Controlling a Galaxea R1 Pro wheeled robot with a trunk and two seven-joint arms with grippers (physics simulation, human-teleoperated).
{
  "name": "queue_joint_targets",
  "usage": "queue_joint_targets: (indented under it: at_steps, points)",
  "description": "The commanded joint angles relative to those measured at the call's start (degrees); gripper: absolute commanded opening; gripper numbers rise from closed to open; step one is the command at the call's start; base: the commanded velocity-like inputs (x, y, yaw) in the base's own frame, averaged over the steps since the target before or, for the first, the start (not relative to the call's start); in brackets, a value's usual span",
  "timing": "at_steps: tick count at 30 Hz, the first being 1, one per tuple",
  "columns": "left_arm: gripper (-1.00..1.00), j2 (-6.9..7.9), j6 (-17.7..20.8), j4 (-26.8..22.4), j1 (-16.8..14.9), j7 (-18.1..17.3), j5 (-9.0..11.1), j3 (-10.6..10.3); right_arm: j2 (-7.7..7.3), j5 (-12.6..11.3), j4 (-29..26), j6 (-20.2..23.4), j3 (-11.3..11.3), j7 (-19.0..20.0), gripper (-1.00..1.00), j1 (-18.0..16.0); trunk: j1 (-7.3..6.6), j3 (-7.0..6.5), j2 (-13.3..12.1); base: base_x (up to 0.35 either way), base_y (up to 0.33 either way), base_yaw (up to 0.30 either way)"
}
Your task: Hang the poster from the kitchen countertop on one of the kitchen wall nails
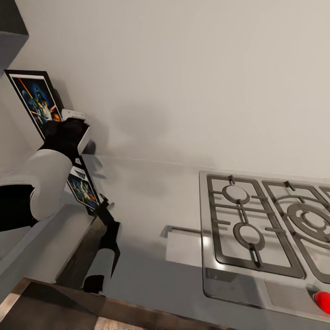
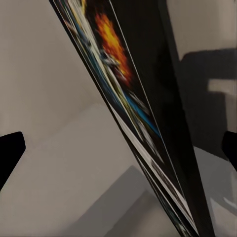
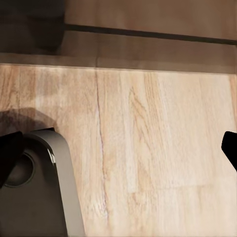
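The poster (image 1: 34, 101) stands upright at the far end of the kitchen countertop (image 1: 146, 201), well away from the gas hob (image 1: 266, 224), and leans back against the pale wall (image 1: 192, 68) there. Its dark blue artwork and black frame face out toward the hob, and the glossy grey slab below it carries its reflection. In the head view the left gripper (image 1: 73, 120) sits against the poster's hob-side edge, partway down its height, with the white and black forearm (image 1: 46, 183) reaching in from the near side. In the left wrist view the poster (image 2: 133, 113) runs slantwise between the two dark fingertips (image 2: 9, 150), which stand wide apart at either edge of the picture; the jaws are spread and neither tip touches the frame. The orange burst of the artwork is plain there, the black edge of the frame beside it.

The right gripper (image 3: 118, 153) has its jaws spread too, its fingertips (image 3: 229, 145) well apart over a light wooden floor (image 3: 148, 148), with a rounded grey part of the robot (image 3: 44, 197) near one of them
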State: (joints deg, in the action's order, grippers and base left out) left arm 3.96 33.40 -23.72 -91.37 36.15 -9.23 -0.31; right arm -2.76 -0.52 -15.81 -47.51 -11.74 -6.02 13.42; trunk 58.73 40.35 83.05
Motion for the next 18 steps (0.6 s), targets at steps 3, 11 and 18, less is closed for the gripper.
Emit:
queue_joint_targets:
  at_steps: [3,11,18]
  points:
    - [1.0,0.0,0.44,-0.29,-0.11,-0.11,-0.51,-0.04,-0.01,-0.01,-0.08,-0.04,0.14,-0.22,1.0,0.03,0.0,0.1,0.02,0.0,0.0,0.0]
    - [1.0,-0.34,0.42,-0.47,-0.12,-0.11,-0.44,-0.04,0.02,0.0,-0.06,-0.04,0.14,-0.23,1.0,0.03,0.0,0.36,0.02,0.0,0.0,0.0]
    - [1.0,-0.44,0.51,-0.46,-0.47,-0.11,-0.36,-0.08,-0.03,0.0,-0.03,-0.04,0.14,-0.25,1.0,0.03,0.0,0.99,0.02,0.0,0.0,0.0]
